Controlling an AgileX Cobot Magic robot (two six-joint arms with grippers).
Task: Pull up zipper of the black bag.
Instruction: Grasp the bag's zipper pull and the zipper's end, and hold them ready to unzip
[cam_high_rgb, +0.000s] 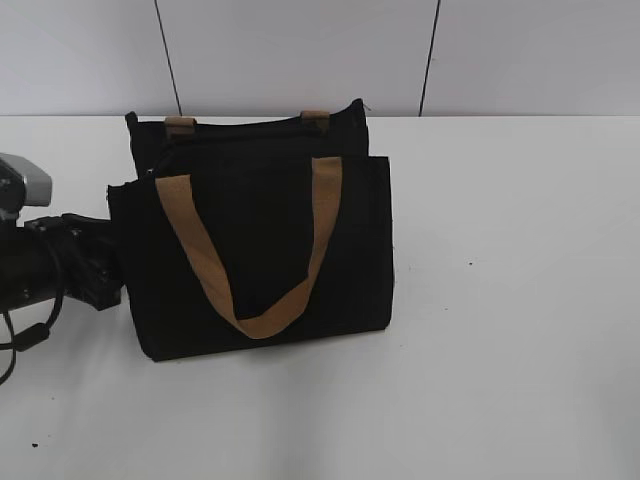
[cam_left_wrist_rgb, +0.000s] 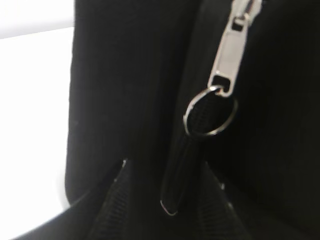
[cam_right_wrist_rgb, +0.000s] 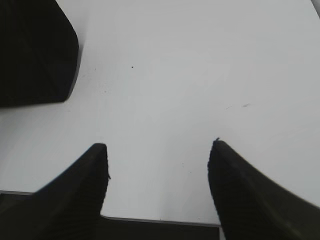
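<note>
The black bag (cam_high_rgb: 260, 250) stands upright on the white table with its tan handles (cam_high_rgb: 250, 250). In the left wrist view the silvery zipper (cam_left_wrist_rgb: 230, 55) sits on the bag's dark side (cam_left_wrist_rgb: 125, 75). A metal ring (cam_left_wrist_rgb: 210, 112) and a black pull tab (cam_left_wrist_rgb: 177, 180) hang from it. My left gripper (cam_left_wrist_rgb: 164, 164) is closed on the bag, its two fingers on either side of the pull tab. In the exterior view this arm (cam_high_rgb: 85, 265) is pressed against the bag's left end. My right gripper (cam_right_wrist_rgb: 159, 145) is open and empty over bare table, and a bag corner (cam_right_wrist_rgb: 30, 50) lies at its upper left.
The white table (cam_high_rgb: 500, 300) stretches to the right of and in front of the bag. A pale wall (cam_high_rgb: 300, 50) stands behind it. The right arm does not show in the exterior view.
</note>
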